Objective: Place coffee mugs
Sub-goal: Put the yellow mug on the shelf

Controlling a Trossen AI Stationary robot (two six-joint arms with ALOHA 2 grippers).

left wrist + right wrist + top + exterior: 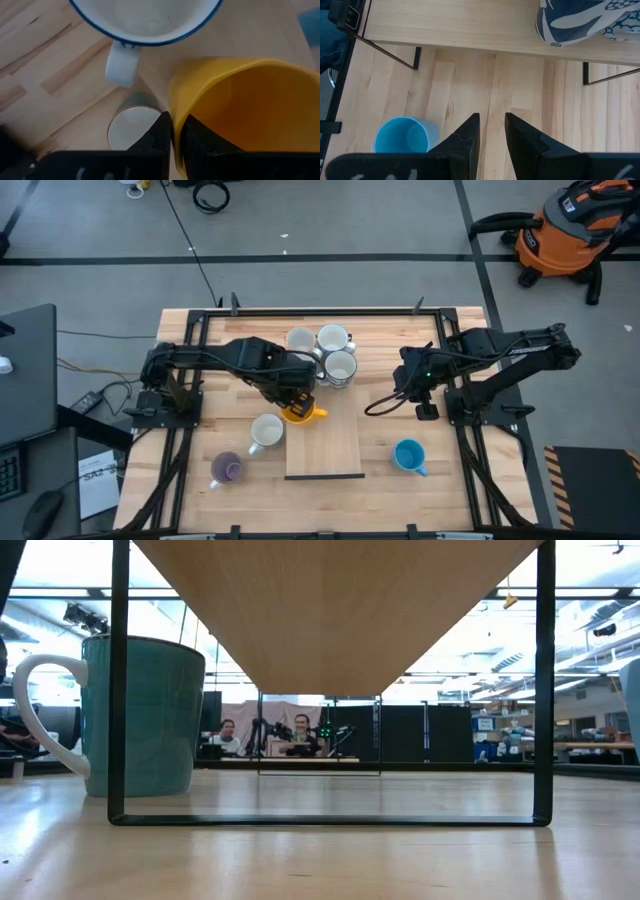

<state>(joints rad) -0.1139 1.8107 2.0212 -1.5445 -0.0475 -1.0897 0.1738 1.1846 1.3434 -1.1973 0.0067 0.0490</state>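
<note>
A yellow mug (303, 414) sits at the left edge of the wooden riser (330, 445), under my left gripper (294, 397), which is shut on it. Three white mugs (333, 339) cluster at the riser's far end; one has a blue rim (145, 37). Another white mug (266, 430) and a purple mug (226, 470) stand on the table left of the riser. A blue mug (408, 455) stands to its right. My right gripper (492, 125) hovers open above the table near the blue mug (400, 136). My left gripper holds the yellow mug by its rim wall (176, 115), one finger (202, 137) inside the cup and one finger (157, 132) outside. The fingers come from above, pointing down. The mug sits tilted in the hold; whether its base touches the riser, I cannot tell.
The riser stands on thin black metal legs (118, 690) with open room beneath it. A mug with a white handle (140, 715) stands just behind its left leg in the low view. A blue-patterned mug (585, 17) is on the riser's top. People sit in the room beyond the table.
</note>
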